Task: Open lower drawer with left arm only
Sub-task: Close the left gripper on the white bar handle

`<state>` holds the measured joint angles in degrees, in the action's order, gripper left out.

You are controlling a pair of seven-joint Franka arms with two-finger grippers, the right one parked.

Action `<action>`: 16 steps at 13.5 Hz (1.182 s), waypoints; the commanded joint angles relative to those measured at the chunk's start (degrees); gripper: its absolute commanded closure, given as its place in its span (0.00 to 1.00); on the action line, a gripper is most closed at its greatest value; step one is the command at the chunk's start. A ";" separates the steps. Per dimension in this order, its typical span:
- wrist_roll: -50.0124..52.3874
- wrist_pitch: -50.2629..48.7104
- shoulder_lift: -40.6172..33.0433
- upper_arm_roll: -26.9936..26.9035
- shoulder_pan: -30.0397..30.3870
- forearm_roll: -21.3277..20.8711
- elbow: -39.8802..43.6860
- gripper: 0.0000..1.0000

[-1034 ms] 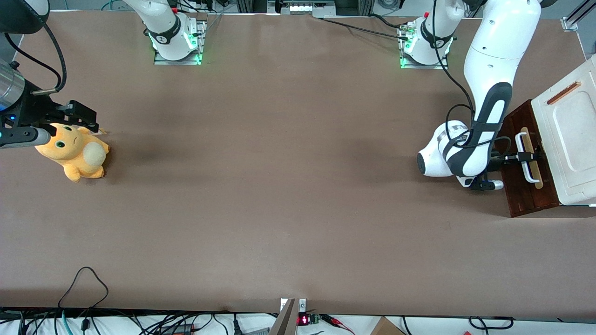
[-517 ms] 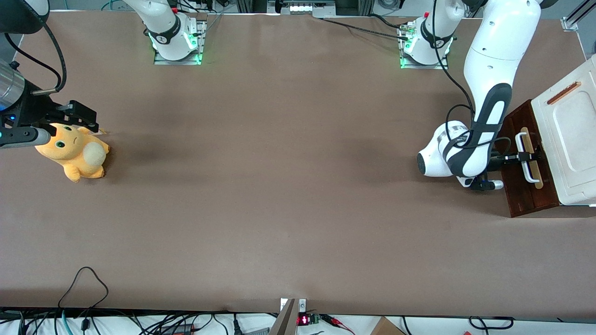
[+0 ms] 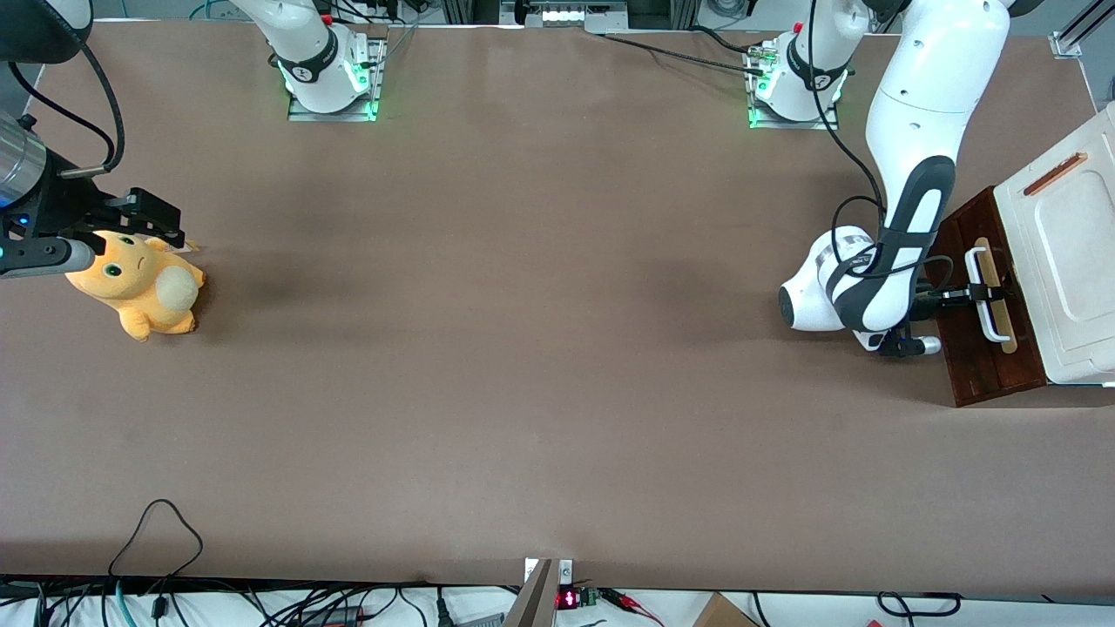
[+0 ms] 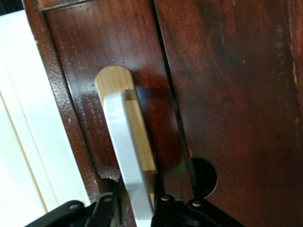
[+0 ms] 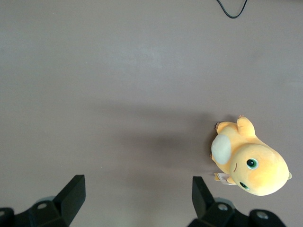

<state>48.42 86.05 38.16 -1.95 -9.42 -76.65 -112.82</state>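
The lower drawer [image 3: 983, 370] is a dark reddish-brown wooden front under the white cabinet top [image 3: 1076, 261], toward the working arm's end of the table. Its white loop handle [image 3: 991, 306] lies on a pale wood strip [image 3: 1003, 335]. The left arm [image 3: 906, 218] bends down in front of the drawer, and its gripper [image 3: 983, 294] is shut on the handle. In the left wrist view, the black fingers [image 4: 106, 208] sit on either side of the white handle [image 4: 124, 146] over the wood strip [image 4: 116, 80], against the dark drawer front [image 4: 90, 42]. The drawer's inside is not visible.
An orange bar [image 3: 1054, 173] lies on the cabinet top. An orange plush toy [image 3: 139, 283] rests on the brown table toward the parked arm's end, also seen as the plush toy [image 5: 251, 163] in the right wrist view. Two arm bases [image 3: 331, 78] stand farthest from the camera.
The left arm's elbow has drawn back a few pixels toward the parked arm's end. The gripper stays on the handle, and the drawer front shows no clear shift.
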 commanded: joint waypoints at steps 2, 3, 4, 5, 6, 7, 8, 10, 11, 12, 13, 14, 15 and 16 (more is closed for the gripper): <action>-0.17 -0.27 0.25 -0.16 0.45 -0.43 0.68 0.76; -0.17 -0.27 0.25 -0.16 0.45 -0.43 0.68 0.76; -0.17 -0.27 0.25 -0.16 0.45 -0.43 0.68 0.76; -0.17 -0.27 0.25 -0.16 0.45 -0.43 0.76 0.77; -0.17 -0.27 0.25 -0.16 0.45 -0.43 0.68 0.77; -0.17 -0.27 0.25 -0.16 0.45 -0.43 0.68 0.77; -0.08 -0.27 0.25 -0.16 0.36 -0.25 0.68 0.77; 0.18 -0.27 0.25 -0.16 0.10 0.63 0.68 0.78; 0.27 -0.27 0.25 -0.16 0.01 0.63 0.68 0.78; 0.27 -0.27 0.25 -0.16 -0.07 0.72 0.68 0.78; 0.36 -0.27 0.25 -0.16 -0.16 0.72 0.68 0.78; 0.54 -0.27 0.25 -0.08 -0.25 0.80 0.68 0.78; 0.54 -0.27 0.17 0.01 -0.25 0.89 0.68 0.78; 0.62 -0.36 0.16 0.10 -0.34 1.24 0.68 0.78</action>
<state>49.18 86.15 38.23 -1.91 -9.41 -76.60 -112.82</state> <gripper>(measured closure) 0.775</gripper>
